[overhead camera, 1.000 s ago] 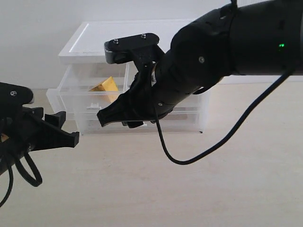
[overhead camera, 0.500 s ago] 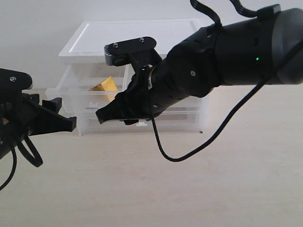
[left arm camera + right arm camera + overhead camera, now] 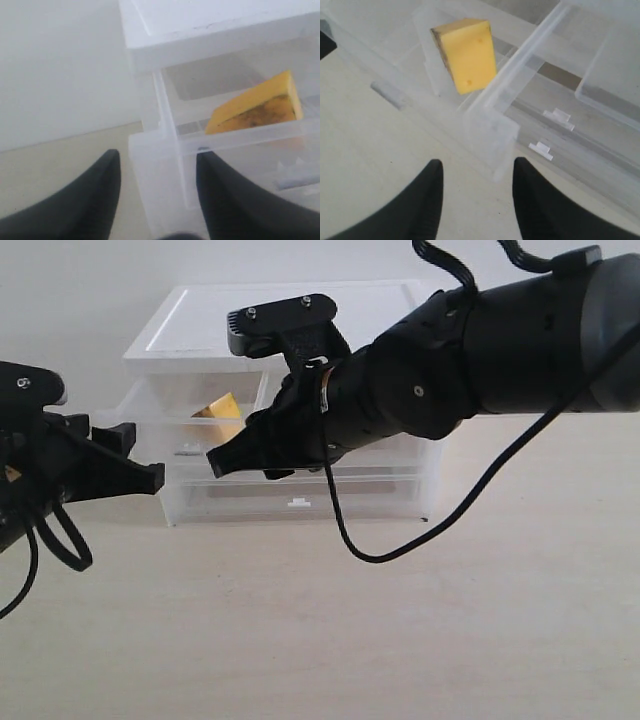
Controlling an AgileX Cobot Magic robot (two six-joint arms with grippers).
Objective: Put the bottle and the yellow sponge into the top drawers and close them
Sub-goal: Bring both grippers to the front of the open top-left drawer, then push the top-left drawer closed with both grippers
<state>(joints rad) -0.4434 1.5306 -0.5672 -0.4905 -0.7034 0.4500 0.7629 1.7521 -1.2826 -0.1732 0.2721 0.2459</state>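
Yellow sponge (image 3: pixel 222 408) lies tilted inside the top-left drawer (image 3: pixel 240 145). Compared with the view of a second ago, we see this drawer's front sitting a little nearer the chest (image 3: pixel 410 490). The sponge has been carried back with it, and the left gripper (image 3: pixel 147 453) has risen to the drawer's outer front corner. We read this as the sponge step done and the closing under way. The left wrist view shows the front still proud of the chest's frame, so the drawer is not yet home. Left gripper: jaws apart, the drawer's corner between them, nothing clamped. Right gripper (image 3: pixel 477 167): jaws apart and empty, hanging just before the drawer's inner front corner. The bottle appears in no view, and we cannot tell whether the top-right drawer, hidden behind the right arm, holds it or is shut. Edges: the white top (image 3: pixel 300 300) overhangs the drawer; the right arm crosses the chest's front, and its cable (image 3: pixel 345 535) loops before the full-width drawers (image 3: pixel 380 502). Room: the table (image 3: pixel 420 640) before the chest lies open for a straight push or a retreat
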